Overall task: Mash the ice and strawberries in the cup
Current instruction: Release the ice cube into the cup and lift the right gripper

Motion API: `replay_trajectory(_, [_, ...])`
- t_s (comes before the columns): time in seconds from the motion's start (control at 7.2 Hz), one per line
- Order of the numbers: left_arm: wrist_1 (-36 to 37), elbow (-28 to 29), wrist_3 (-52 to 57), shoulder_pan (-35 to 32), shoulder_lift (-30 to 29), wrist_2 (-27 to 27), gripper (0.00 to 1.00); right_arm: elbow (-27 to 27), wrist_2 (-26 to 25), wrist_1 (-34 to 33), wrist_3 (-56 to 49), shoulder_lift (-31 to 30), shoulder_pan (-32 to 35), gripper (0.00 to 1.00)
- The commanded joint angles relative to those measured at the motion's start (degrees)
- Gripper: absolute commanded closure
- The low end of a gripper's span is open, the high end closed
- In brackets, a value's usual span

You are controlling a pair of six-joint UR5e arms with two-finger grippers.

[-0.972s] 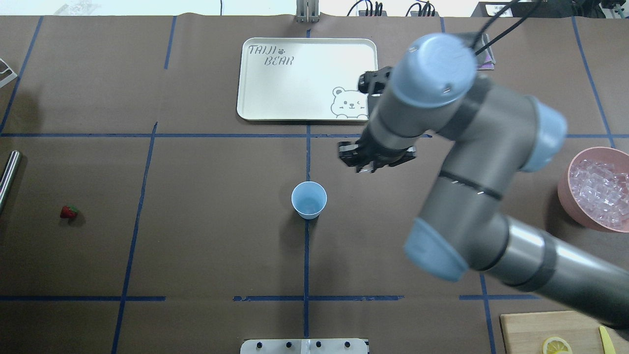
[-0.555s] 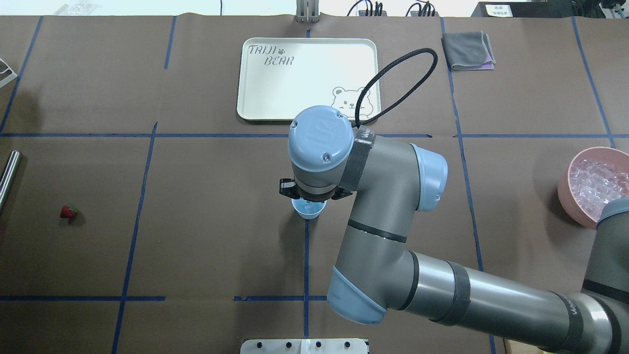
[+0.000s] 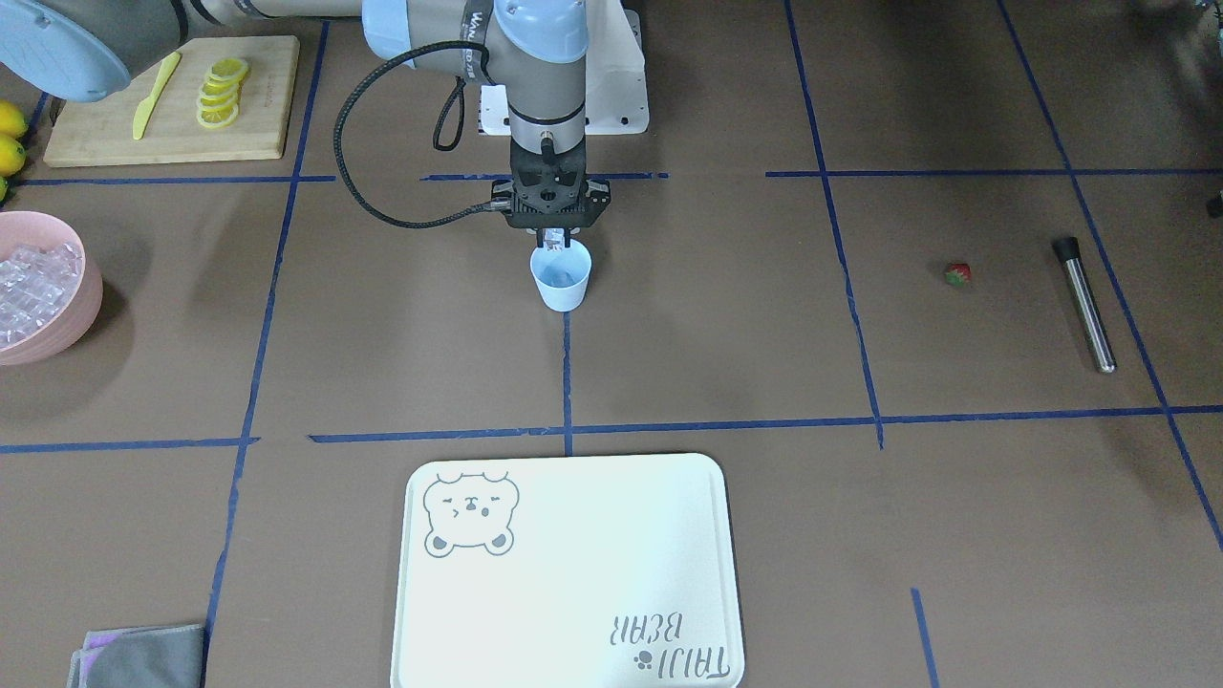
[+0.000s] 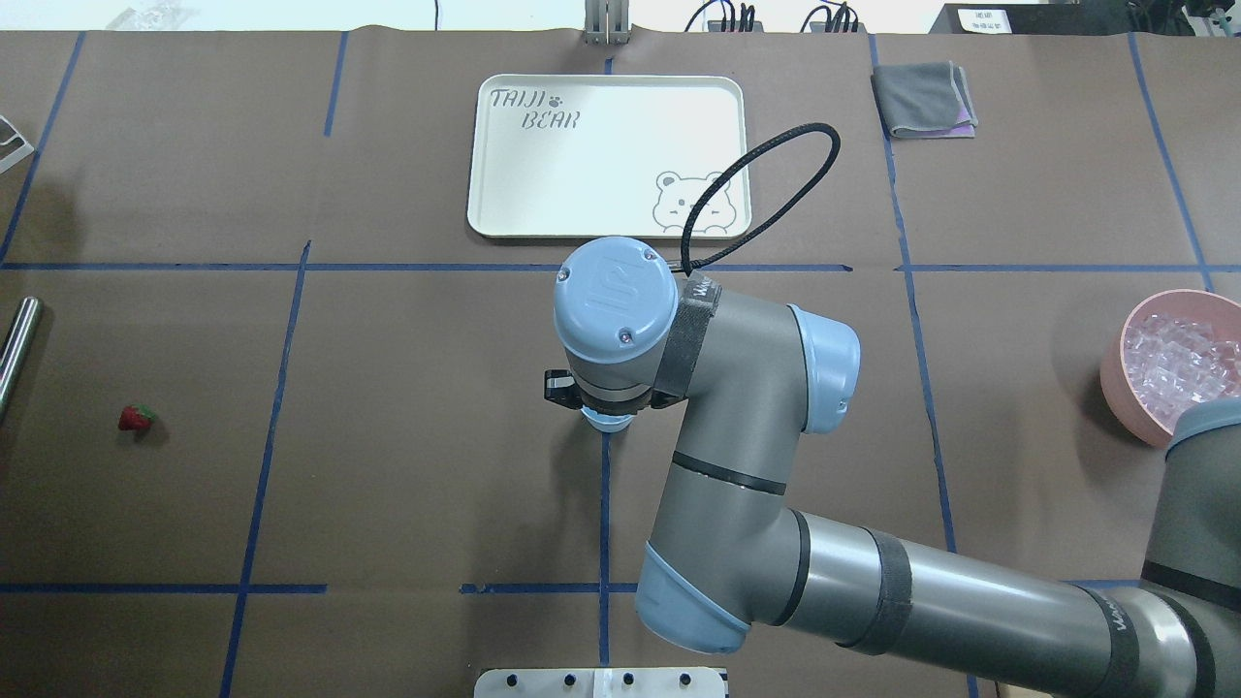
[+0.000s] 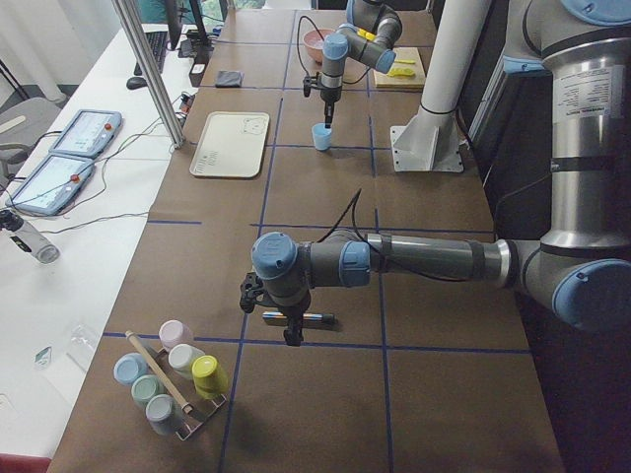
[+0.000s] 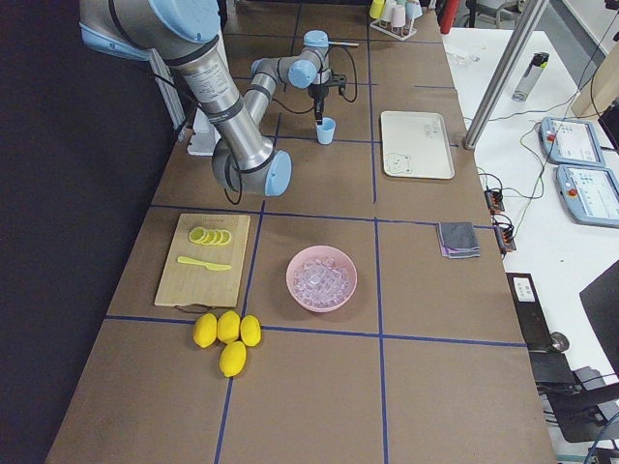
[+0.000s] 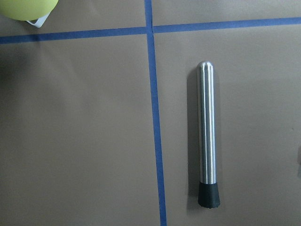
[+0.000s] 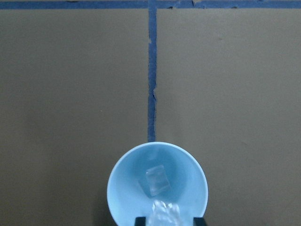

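The light-blue cup (image 3: 562,282) stands at the table's middle; the right wrist view shows one ice cube (image 8: 156,180) on the cup's floor (image 8: 136,165). My right gripper (image 3: 559,237) hangs just above the cup's rim, opening to release another clear ice cube (image 8: 164,213). In the overhead view the wrist hides it, and only a sliver of the cup (image 4: 606,423) shows. The strawberry (image 4: 137,418) lies far to the left on the table. My left gripper (image 5: 292,333) hovers over a steel muddler (image 7: 205,132); I cannot tell whether it is open.
A pink bowl (image 4: 1115,373) of ice cubes (image 4: 1178,354) sits at the right edge. A white bear tray (image 4: 504,174) lies behind the cup. A folded grey cloth (image 4: 926,97) lies far right. A cutting board (image 3: 258,105) holds lemon slices and a yellow knife.
My right arm swung left from beside the tray to above the cup and settled slightly lower and further left. The cup, strawberry and bowl have not moved.
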Motion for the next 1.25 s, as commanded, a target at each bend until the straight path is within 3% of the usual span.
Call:
replay_trajectory(0.0, [0.00, -0.04, 0.00, -0.03, 0.06, 0.00, 0.00, -0.02, -0.20, 0.12, 0.02, 0.07, 0.04, 0.02])
replay_trajectory(0.28, [-0.09, -0.04, 0.00, 0.06, 0.06, 0.00, 0.00, 0.07, -0.12, 0.04, -0.85, -0.01, 0.57, 0.02])
replay_trajectory(0.56, [0.00, -0.04, 0.00, 0.06, -0.03, 0.00, 0.00, 0.94, 3.20, -0.05, -3.83, -2.02, 5.38, 0.01])
replay_trajectory(0.69, [0.00, -0.04, 0.00, -0.03, -0.03, 0.00, 0.00, 4.51, 5.22, 0.04, -9.16, -6.13, 8.54, 0.01])
replay_trajectory(0.97, [0.00, 0.05, 0.00, 0.06, 0.06, 0.00, 0.00, 15.66, 11.63, 0.21, -22.94, -20.41, 16.53, 0.01])
replay_trajectory(1.11, [0.00, 0.05, 0.00, -0.03, 0.06, 0.00, 0.00, 18.76, 13.14, 0.21, -30.84, -26.58, 20.57, 0.01])
